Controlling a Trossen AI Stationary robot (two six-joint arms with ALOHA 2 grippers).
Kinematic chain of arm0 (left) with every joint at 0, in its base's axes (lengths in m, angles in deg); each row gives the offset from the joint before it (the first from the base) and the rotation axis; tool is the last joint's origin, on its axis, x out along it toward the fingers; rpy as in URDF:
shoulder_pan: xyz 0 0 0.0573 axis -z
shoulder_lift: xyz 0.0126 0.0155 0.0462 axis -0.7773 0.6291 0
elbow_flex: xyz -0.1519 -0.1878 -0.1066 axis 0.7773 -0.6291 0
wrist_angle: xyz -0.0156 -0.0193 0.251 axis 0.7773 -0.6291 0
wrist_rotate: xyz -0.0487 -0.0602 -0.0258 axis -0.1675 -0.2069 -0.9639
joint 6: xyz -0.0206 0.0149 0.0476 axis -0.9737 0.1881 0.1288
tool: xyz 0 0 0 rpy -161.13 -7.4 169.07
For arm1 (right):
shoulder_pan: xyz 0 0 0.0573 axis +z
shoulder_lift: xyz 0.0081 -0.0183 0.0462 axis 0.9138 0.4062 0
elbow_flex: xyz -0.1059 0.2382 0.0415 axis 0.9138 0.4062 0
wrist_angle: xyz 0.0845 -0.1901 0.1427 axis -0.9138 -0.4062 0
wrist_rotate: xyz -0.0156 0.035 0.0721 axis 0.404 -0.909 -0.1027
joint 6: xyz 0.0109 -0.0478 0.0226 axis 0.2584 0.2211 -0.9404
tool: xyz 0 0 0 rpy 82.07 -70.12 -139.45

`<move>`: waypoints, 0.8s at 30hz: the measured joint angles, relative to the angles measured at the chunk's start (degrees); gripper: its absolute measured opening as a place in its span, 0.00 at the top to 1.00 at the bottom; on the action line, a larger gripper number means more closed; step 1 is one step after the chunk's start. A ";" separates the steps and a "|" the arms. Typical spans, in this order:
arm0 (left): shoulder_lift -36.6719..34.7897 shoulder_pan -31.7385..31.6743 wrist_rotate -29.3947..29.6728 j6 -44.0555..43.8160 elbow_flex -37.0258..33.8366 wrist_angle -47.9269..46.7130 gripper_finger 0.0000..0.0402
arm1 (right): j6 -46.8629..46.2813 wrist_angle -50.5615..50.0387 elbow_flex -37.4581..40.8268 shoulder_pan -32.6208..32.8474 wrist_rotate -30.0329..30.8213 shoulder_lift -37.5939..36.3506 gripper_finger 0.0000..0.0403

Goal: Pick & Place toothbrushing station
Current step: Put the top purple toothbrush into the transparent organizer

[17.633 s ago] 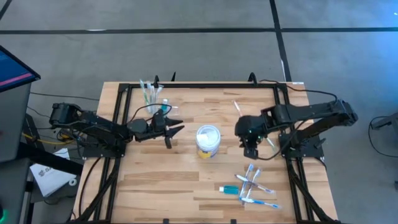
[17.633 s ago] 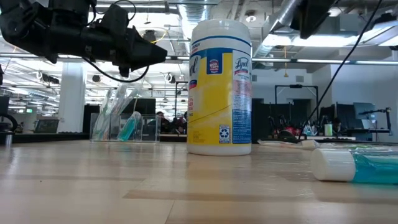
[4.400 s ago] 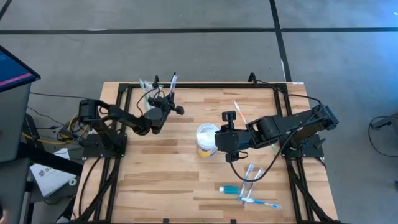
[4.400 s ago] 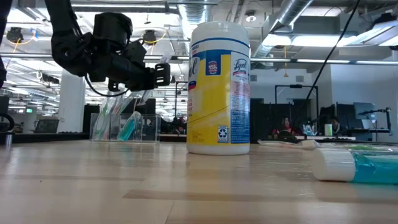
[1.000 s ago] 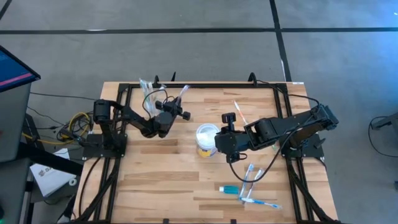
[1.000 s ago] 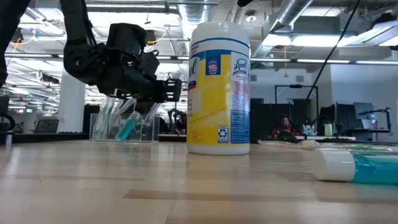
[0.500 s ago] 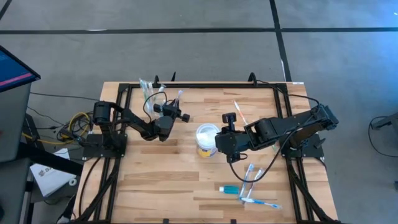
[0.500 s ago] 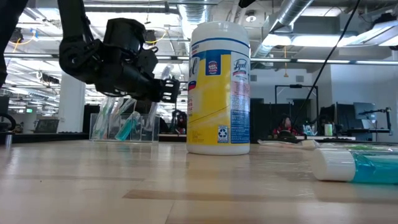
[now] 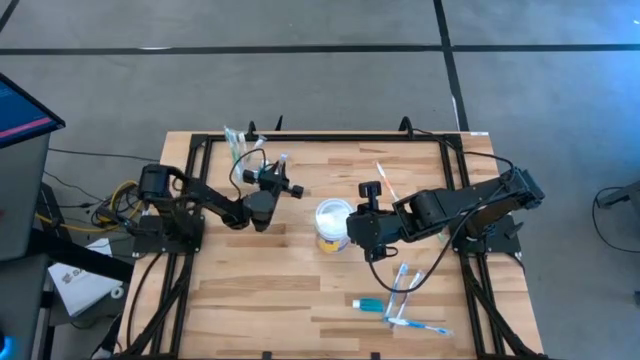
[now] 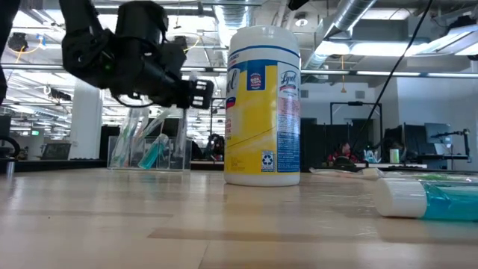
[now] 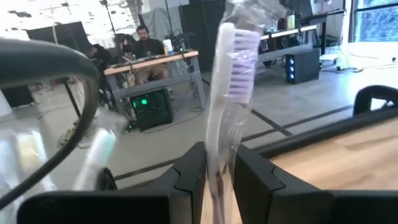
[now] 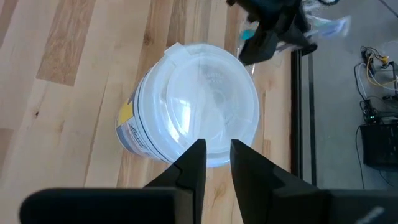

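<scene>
station: toothbrushing station (image 10: 149, 149) on the table (image 9: 260, 290) at far-left edge, just behind and left of left gripper
left gripper (image 11: 219, 171): above the table, clamped on a wrapped toothbrush (image 11: 229, 74), bristles up
tub (image 9: 334, 225): between the two grippers
right gripper (image 12: 216, 163): poised over the tub's lid, fingers close together; probably nothing held, hard to confirm
loose brushes (image 9: 408, 300): near side of right gripper
</scene>
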 joint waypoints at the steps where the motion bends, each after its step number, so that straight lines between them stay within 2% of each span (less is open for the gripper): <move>1: -1.06 -0.05 -0.03 0.56 -0.35 -0.05 0.83 | -0.18 0.00 -0.01 0.01 0.00 0.00 0.84; 6: -5.55 -1.21 -1.31 -0.86 -4.24 -0.21 0.83 | -0.39 0.02 -0.01 0.33 0.00 0.00 0.84; 10: -6.62 -3.09 -8.67 -10.04 -7.83 -0.50 0.83 | -0.36 0.43 -0.01 0.76 -0.01 0.00 0.84; 12: -6.61 -3.68 -12.06 -11.19 -8.33 -1.26 0.83 | -0.34 0.68 -0.01 0.75 0.00 0.00 0.84; 15: -6.60 -4.20 -12.73 -10.80 -8.13 -1.54 0.83 | -0.36 0.70 -0.01 0.76 0.00 0.00 0.84; 19: -6.60 -5.56 -13.01 -10.75 -8.15 -3.23 0.79 | -0.36 0.71 -0.01 0.75 0.00 0.00 0.84; 22: -6.60 -6.37 -16.49 -12.51 -8.24 -4.22 0.74 | -0.36 0.70 0.01 0.74 0.00 0.00 0.84; 24: -6.60 -6.37 -16.64 -12.94 -8.27 -4.20 0.70 | -0.36 0.72 -0.01 0.74 0.00 0.00 0.84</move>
